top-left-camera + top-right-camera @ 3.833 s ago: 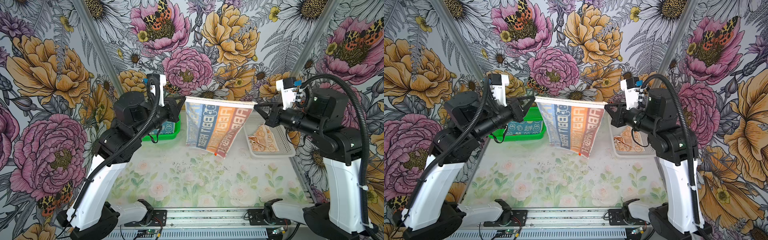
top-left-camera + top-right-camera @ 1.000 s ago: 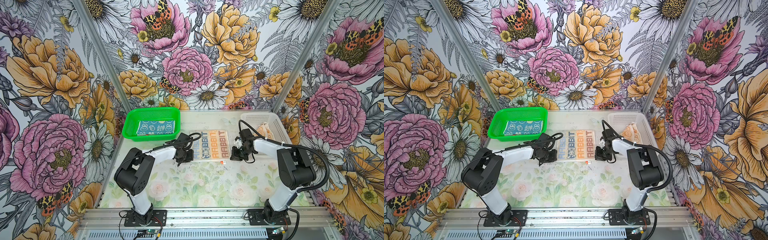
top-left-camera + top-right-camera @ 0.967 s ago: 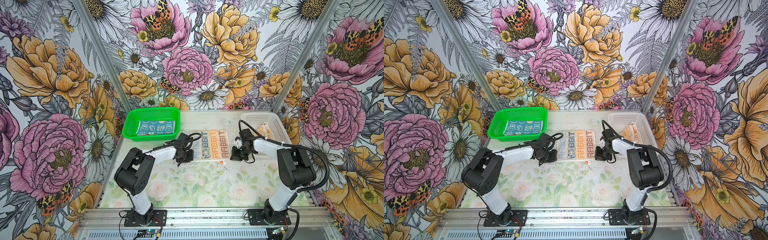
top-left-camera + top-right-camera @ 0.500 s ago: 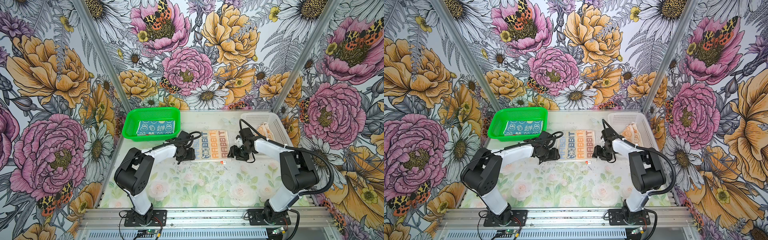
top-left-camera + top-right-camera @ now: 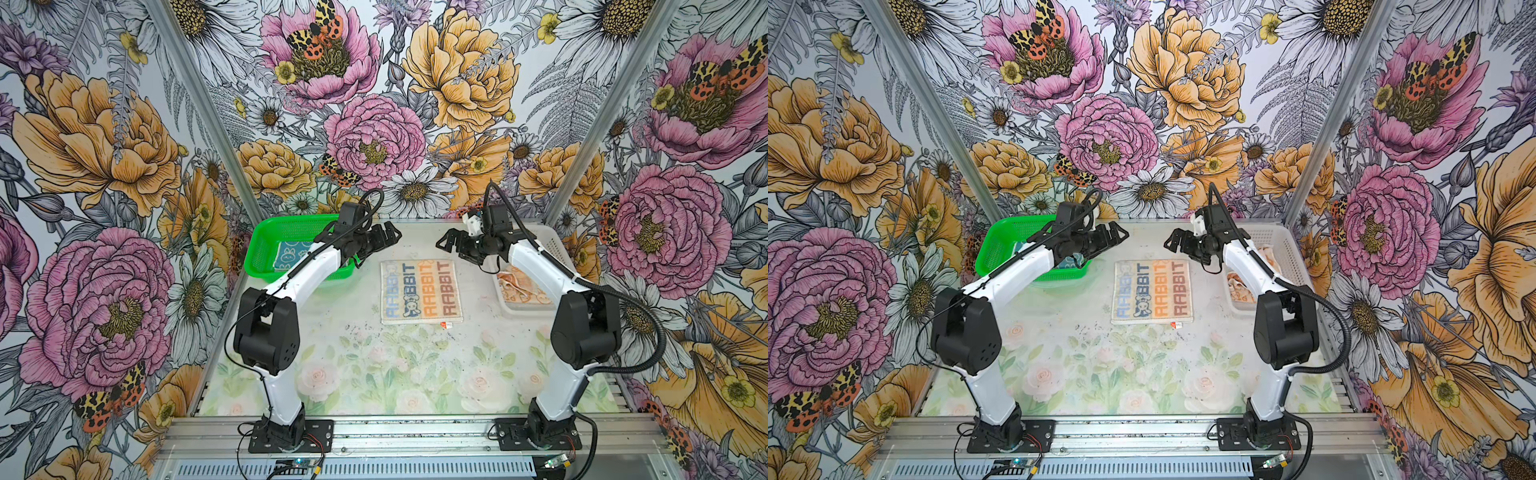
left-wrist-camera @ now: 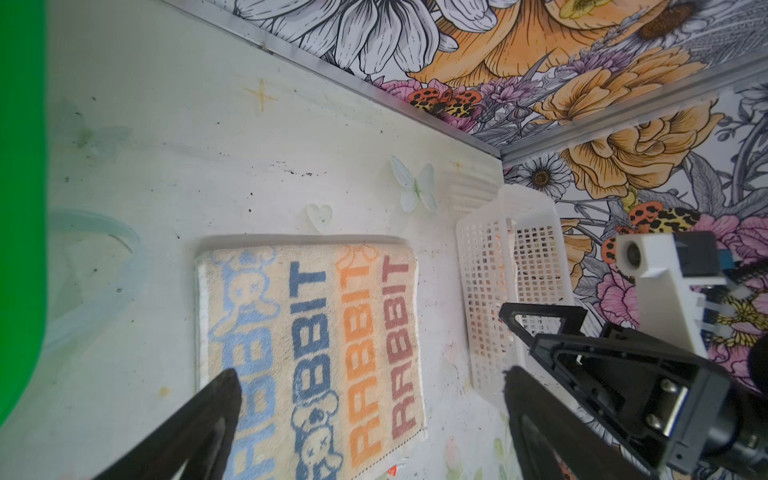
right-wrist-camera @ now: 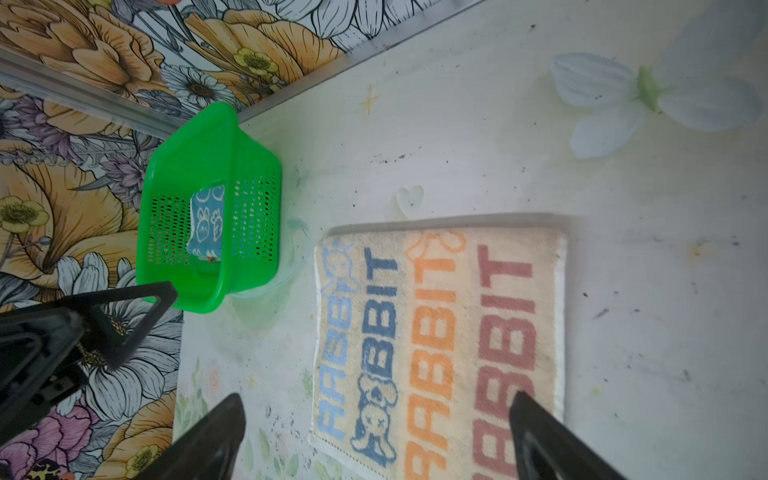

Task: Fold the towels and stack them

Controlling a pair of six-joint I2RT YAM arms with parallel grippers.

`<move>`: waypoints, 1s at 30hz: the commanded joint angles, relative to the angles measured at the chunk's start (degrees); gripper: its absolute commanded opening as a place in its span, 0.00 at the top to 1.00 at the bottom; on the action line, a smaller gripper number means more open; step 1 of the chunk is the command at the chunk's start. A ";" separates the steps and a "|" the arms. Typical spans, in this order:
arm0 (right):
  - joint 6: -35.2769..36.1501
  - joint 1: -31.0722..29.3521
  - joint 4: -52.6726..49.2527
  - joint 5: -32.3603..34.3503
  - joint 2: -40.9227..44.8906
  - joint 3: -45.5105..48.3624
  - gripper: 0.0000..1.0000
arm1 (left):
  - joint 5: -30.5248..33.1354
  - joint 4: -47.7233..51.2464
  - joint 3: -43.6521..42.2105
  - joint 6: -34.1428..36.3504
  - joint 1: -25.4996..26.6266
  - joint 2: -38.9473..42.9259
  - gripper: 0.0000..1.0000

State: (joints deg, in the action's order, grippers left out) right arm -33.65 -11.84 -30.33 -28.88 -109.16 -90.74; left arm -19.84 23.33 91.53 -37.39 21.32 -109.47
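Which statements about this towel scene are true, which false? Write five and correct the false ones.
1. The cream terry towel with coloured RABBIT lettering lies flat on the floral-print table. True.
2. The blue terry towel with white bunnies lies in the green mesh plastic basket. True.
3. The orange terry towel lies in the white mesh plastic basket. True.
4. The cream towel is stacked on the blue towel. False: they are apart; the cream towel lies alone on the table.
5. The left jaws are shut on the cream towel. False: the left jaws and right jaws stand open above the table, holding nothing.
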 commanded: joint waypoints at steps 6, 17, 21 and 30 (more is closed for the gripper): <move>-7.38 0.68 5.28 -4.43 -15.54 -9.78 0.01 | -3.57 -2.12 6.12 -4.25 1.74 -13.25 0.01; -4.81 1.37 5.12 -3.36 -23.17 -11.23 0.01 | 0.17 -0.06 5.33 0.87 1.22 -18.38 0.01; -3.71 1.38 5.08 -2.06 -23.39 -9.56 0.01 | 1.33 1.00 5.26 2.12 1.68 -19.18 0.01; -1.36 0.94 5.18 -0.79 -20.80 -2.80 0.01 | 4.17 1.15 -1.50 2.93 3.15 -16.22 0.01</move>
State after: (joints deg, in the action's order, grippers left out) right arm -36.69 -10.81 -22.72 -32.67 -129.82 -97.03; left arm -18.72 21.32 93.34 -35.73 23.83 -126.78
